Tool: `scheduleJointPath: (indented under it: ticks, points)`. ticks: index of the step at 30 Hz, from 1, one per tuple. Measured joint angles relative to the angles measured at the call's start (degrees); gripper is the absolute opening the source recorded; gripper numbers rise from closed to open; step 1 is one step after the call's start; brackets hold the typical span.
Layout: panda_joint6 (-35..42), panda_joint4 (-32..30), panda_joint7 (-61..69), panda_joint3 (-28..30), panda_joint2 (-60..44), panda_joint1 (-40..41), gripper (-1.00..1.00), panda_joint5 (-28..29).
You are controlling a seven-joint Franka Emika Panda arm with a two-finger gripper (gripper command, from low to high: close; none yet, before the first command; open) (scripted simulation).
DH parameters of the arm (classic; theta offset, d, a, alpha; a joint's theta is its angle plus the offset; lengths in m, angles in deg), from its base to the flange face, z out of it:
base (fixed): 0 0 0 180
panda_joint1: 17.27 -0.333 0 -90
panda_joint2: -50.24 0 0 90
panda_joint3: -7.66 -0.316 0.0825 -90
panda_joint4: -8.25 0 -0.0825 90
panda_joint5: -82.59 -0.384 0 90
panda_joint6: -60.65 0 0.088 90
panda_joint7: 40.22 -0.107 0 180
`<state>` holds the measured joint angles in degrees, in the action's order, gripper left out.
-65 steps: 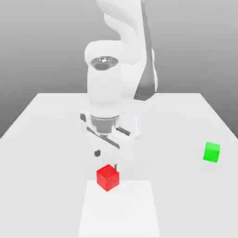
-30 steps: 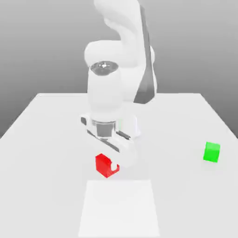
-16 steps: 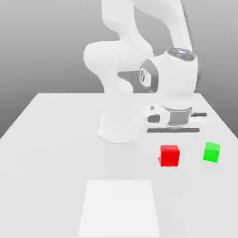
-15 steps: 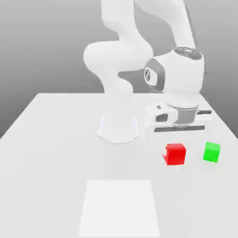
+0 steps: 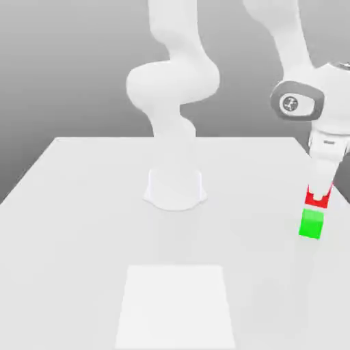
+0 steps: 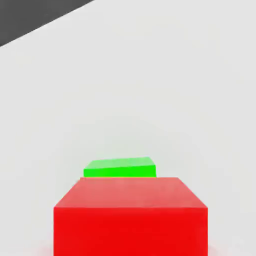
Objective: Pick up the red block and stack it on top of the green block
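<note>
Take the green block as your landmark. The largest thing around it is the tabletop (image 5: 75, 239), which carries it toward the exterior view's right side. Your arm (image 5: 171, 85) has its base on that same tabletop, well off from the green block toward the exterior view's left, and reaches across so that its hand end comes down over the block. The white mat (image 5: 176, 307) lies well apart from the green block, nearer the exterior camera and toward the exterior view's left; it seems to play no part in this step.

The pincer (image 5: 318, 197) is above the green block, pointing down. You have it closed in as far as the red block lets it, narrow, with the red block (image 6: 130, 232) held in its grip.

The red block is over the green block (image 5: 311, 224), with a thin pale strip between them in the exterior view, so it looks near and not resting on it. It is probably carried there so that a short drop will bring face onto face. In the hand view the green block peeks out past the red block's edge, its sides turned a little from the red one's. That may be partly the slant of the camera, so you can't be sure from this how well the two are centred.

Your next move calls for checking the alignment, lowering gently until they meet, then letting go. Release too high or off centre and the red block could tip off.
</note>
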<state>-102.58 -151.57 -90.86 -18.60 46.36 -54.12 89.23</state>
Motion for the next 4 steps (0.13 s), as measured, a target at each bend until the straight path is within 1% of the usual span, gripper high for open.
scheduleJointPath:
  ticks: [1,4]
  points:
    - [-1.35,0.12,-2.03,0.91,-1.71,-0.31,1.0,2.88]
    - [-1.35,0.12,-2.03,0.91,-1.71,-0.31,1.0,2.88]
